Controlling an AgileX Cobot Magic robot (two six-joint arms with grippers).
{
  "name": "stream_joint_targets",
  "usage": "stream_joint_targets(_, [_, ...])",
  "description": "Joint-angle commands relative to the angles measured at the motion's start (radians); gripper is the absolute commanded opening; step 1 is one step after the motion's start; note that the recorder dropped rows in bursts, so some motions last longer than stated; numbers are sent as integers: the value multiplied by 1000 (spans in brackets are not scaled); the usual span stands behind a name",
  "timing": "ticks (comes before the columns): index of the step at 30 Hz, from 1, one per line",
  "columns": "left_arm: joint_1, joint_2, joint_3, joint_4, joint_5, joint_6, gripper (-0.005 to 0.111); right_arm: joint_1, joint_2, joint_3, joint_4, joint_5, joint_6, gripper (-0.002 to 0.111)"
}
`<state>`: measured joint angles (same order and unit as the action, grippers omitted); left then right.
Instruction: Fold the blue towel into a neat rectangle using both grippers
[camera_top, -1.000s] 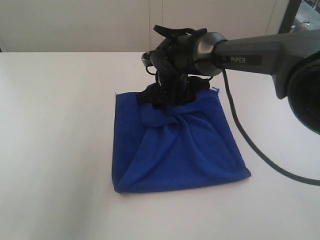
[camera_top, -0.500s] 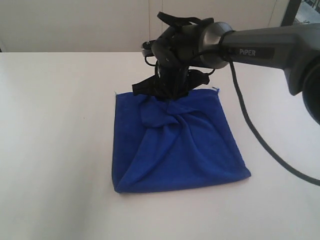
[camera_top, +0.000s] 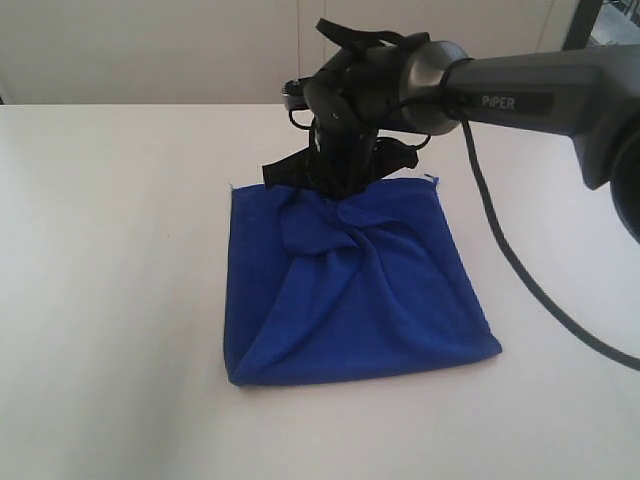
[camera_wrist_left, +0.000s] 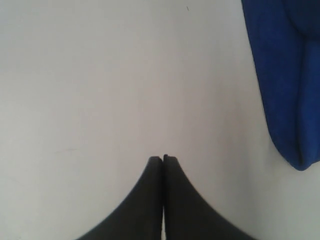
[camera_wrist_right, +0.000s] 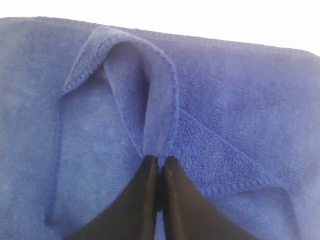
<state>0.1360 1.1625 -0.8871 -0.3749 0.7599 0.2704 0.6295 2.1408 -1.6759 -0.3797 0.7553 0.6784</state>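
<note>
Royal-blue microfibre towel (camera_top: 360, 300), roughly square, is spread on the white matte tabletop (camera_top: 110, 280). Its surface is drawn into diagonal creases that converge near the towel's far edge.

Right gripper (camera_top: 335, 192), a narrow black pincer on a black jointed arm with a silver band lettered PiPER (camera_top: 500, 101), is held above the middle of the towel's far edge. In the right wrist view its fingers (camera_wrist_right: 148, 172) are seen shut on nothing above a raised ridge of the cloth, with a hemmed edge curling up.

Left gripper (camera_wrist_left: 163, 158), black, is seen only in the left wrist view. Its fingers are pressed together with nothing between them, over bare tabletop beside the towel. A rounded corner of the towel lies apart from them.

A black cable (camera_top: 520, 280) hangs from the right arm over the tabletop on the right of the towel in the exterior view.
</note>
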Motion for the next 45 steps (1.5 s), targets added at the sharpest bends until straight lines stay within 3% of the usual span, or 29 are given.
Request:
stream_joint_targets(1, [2,-10,0,-14,10,2,0,-2,-17,2,-2,7,-31,0])
stream_joint_targets(6, [2,-10,0,-14,10,2,0,-29,-23,2,37,3,-114,0])
stream_joint_targets(13, [2,-10,0,-14,10,2,0,-152,-26,2,338,1,-453,0])
stream_joint_targets(21, [2,-10,-6,-7,-10,105,0,-295,-27,2,550,41,-651,0])
stream_joint_targets(35, [2,-10,-6,-51,-91,82,0,-368,-27,2,565,99,-696,0])
stream_joint_targets(37, [2,-5,-6,-107,-158,84,0,-370,-27,2,563,99,-703,0])
stream_joint_targets(40, [-7,33,-10,-340,-144,144,0,-370,-27,2,563,90,-704,0])
stream_joint_targets(42, [-51,78,-10,-530,-107,285,0,-370,-27,2,563,88,-704,0])
stream_joint_targets(45, [-167,159,-10,-675,-152,357,0,-370,-27,2,565,100,-701,0])
